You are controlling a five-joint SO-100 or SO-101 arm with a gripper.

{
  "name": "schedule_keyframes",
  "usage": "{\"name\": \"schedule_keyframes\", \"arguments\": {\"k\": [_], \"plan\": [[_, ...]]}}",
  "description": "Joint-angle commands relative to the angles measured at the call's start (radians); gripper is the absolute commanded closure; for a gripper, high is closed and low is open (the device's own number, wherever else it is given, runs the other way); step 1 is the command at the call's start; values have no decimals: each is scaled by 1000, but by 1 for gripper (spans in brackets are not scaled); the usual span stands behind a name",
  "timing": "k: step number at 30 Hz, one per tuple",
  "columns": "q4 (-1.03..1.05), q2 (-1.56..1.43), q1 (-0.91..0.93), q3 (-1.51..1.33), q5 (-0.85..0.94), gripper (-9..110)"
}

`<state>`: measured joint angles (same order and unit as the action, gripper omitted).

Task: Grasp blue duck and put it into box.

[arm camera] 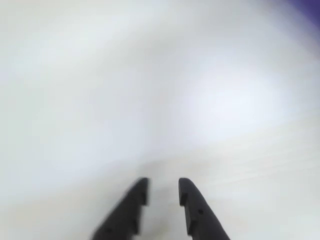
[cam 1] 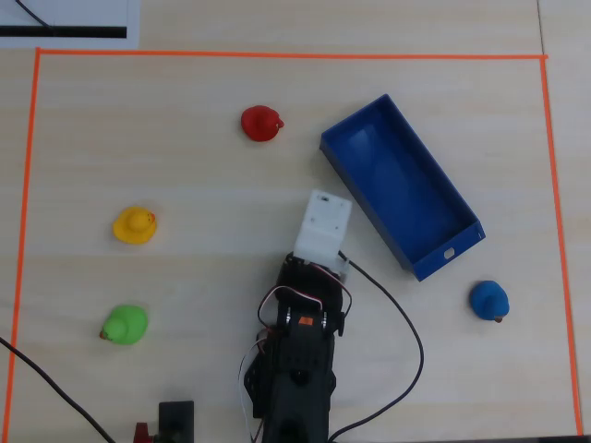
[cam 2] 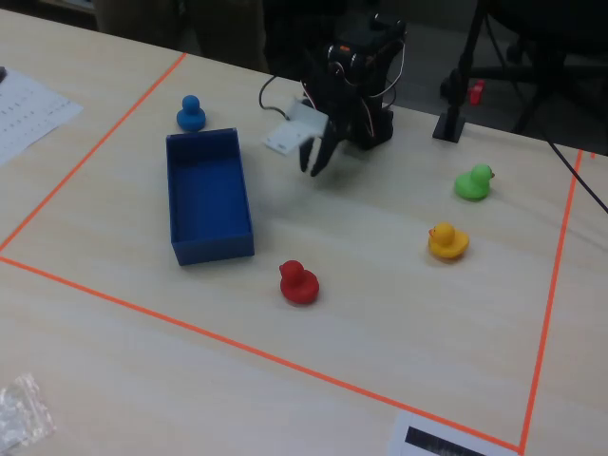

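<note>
The blue duck sits on the table just off the box's short end with the white mark, and it shows at the far left in the fixed view. The dark-blue box lies diagonally and holds nothing; it also shows in the fixed view. My gripper hangs above the table beside the box's long side, well away from the duck. In the wrist view the gripper has its jaws a little apart with nothing between them, over blurred table. In the overhead view the white wrist housing hides the fingers.
A red duck, a yellow duck and a green duck stand apart on the table. Orange tape frames the work area. Cables trail from the arm's base.
</note>
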<state>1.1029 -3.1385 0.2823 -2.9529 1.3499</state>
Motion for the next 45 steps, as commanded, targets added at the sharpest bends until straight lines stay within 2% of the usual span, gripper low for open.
{"name": "schedule_keyframes", "arguments": {"k": [1,6,13,18,25,37,45], "plan": [[-126,244,210,354,38,86],[-279,512,476,696,75,78],[-578,749,712,838,118,72],[-723,873,798,845,143,71],[-805,1020,905,836,187,69],[-824,1244,1083,962,314,67],[-1003,1310,1115,816,419,66]]}}
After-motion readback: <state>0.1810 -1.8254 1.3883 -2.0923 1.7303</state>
